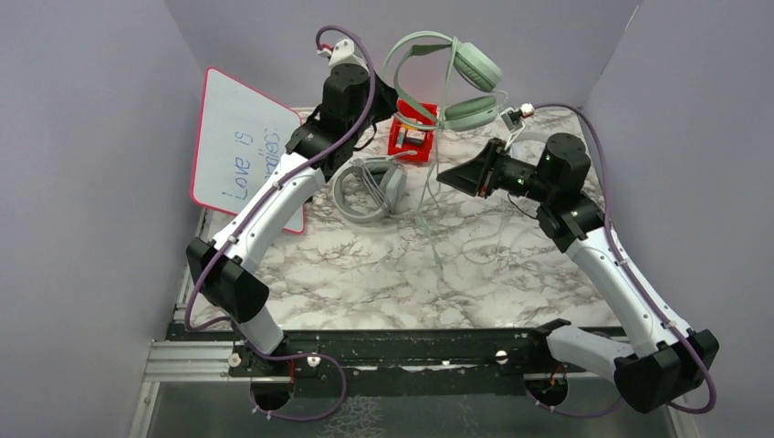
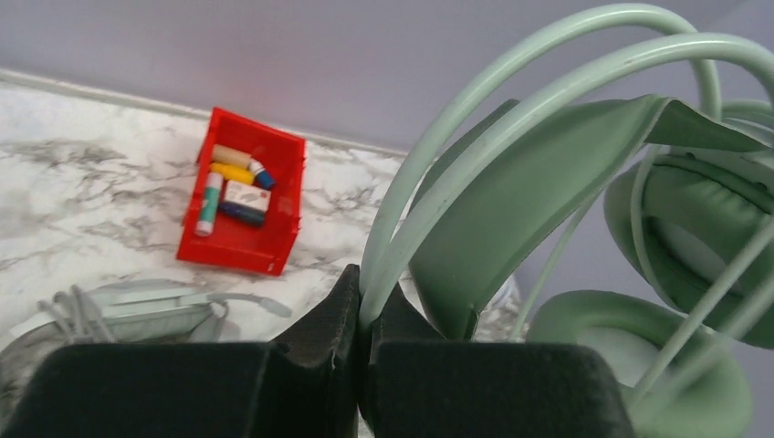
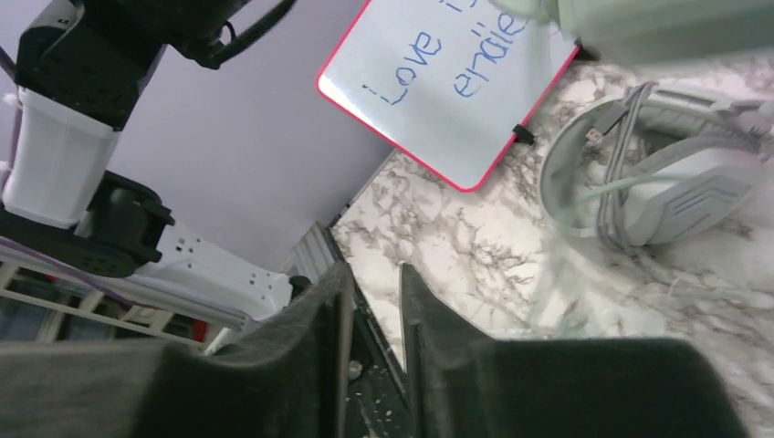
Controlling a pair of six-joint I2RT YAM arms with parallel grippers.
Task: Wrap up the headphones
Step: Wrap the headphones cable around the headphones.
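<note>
Left wrist view: mint headset gripped, cable only partly wound

Left end effector (image 2: 362, 306) has its two black fingers pressed together on the curved band of the mint-green over-ear headset (image 2: 584, 192), holding it up in the air above the back of the marble-patterned desk (image 1: 411, 265). Thin green strands cross the ear cups, which suggests that a turn or two of the thin green cable (image 1: 429, 182) may already be on. From the top view, though, a long run of it hangs from the headset down to the desk and trails loosely there.

Right end effector (image 3: 370, 301) points toward that hanging cable, its fingers slightly parted with nothing between them.

Further out, the grey-white over-ear headset (image 1: 365, 187) lies flat on the desk, near the red plastic bin (image 1: 411, 137) and beside the red-framed whiteboard (image 1: 242, 151). Its grey cable looks bundled across the band, so I judge that one finished. A smaller white headset cannot be made out in any view.

By my reading, one headset is wrapped, the mint one is mid-wrap with most of its cable loose, and the right arm would need to catch that cable for the next turn
</note>
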